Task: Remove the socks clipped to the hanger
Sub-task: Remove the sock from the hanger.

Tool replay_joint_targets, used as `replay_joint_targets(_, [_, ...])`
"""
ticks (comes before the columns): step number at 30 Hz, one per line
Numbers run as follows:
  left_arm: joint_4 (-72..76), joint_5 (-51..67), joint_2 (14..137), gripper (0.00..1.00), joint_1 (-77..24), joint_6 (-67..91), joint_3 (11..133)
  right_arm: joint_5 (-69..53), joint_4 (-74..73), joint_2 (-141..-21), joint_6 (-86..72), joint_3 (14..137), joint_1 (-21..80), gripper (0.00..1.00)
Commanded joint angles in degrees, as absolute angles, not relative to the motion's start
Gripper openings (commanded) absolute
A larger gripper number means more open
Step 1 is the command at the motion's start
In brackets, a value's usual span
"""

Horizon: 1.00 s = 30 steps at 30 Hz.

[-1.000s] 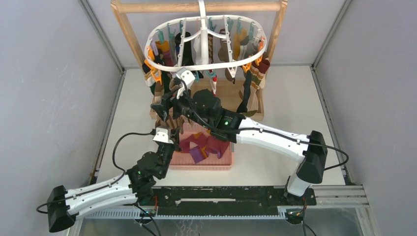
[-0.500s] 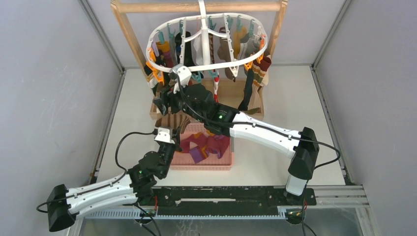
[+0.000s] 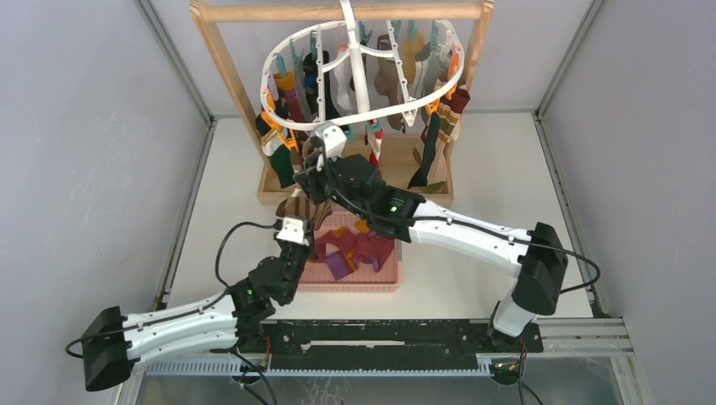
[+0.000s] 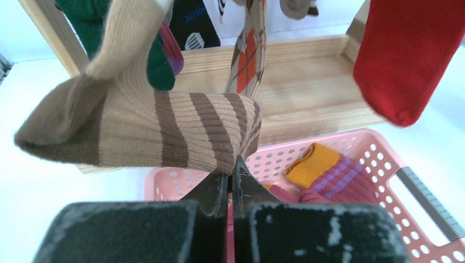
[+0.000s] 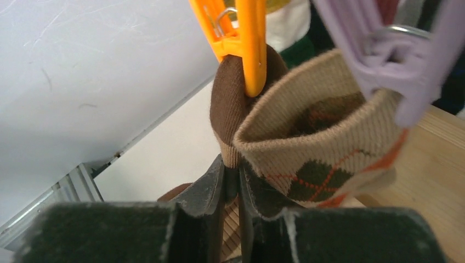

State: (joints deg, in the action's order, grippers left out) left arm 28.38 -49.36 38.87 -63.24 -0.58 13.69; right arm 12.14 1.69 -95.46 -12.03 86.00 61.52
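The white hanger (image 3: 358, 76) hangs tilted from the wooden stand, with socks (image 3: 432, 139) clipped around its ring. My left gripper (image 4: 230, 170) is shut on the lower edge of a tan sock with brown stripes (image 4: 164, 131), held above the pink basket. From the top, this gripper (image 3: 295, 221) sits over the basket's far left corner. My right gripper (image 5: 231, 170) is shut on a brown and tan cuff (image 5: 227, 104) right below an orange clip (image 5: 247, 38) that still bites it. An argyle sock (image 5: 323, 148) hangs beside it from a lilac clip (image 5: 395, 60).
The pink basket (image 3: 355, 283) holds purple, red and mustard socks (image 4: 334, 170). A red sock (image 4: 406, 55) dangles at the right over the stand's wooden base (image 4: 307, 82). The wooden stand's top bar (image 3: 279, 12) and posts frame the hanger. Grey walls close in on both sides.
The right gripper has shut on the cuff under the orange clip and shifted right. The hanger has tipped, its near rim swinging down and right. The left gripper stayed shut on the striped sock.
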Motion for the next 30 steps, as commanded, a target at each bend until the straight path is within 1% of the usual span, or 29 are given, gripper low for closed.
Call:
replay_joint_targets(1, [32.81, -49.05, 43.31, 0.0, -63.54, -2.81, 18.86, 12.86, 6.72, -88.15, -12.06, 82.02, 59.1, 0.19])
replay_joint_targets(10, [34.93, -46.4, 52.75, 0.0, -63.63, -2.91, 24.92, 10.63, 8.79, -77.7, -12.74, 72.73, 54.45, 0.18])
replay_joint_targets(20, [36.03, -44.93, 56.85, 0.0, -65.66, -3.2, 28.17, 8.41, 9.4, -68.73, -14.04, 64.81, 49.93, 0.18])
replay_joint_targets(30, [36.12, -44.91, 62.74, 0.0, -68.91, -5.76, 34.61, 6.25, 9.23, -61.44, -16.17, 59.4, 44.83, 0.18])
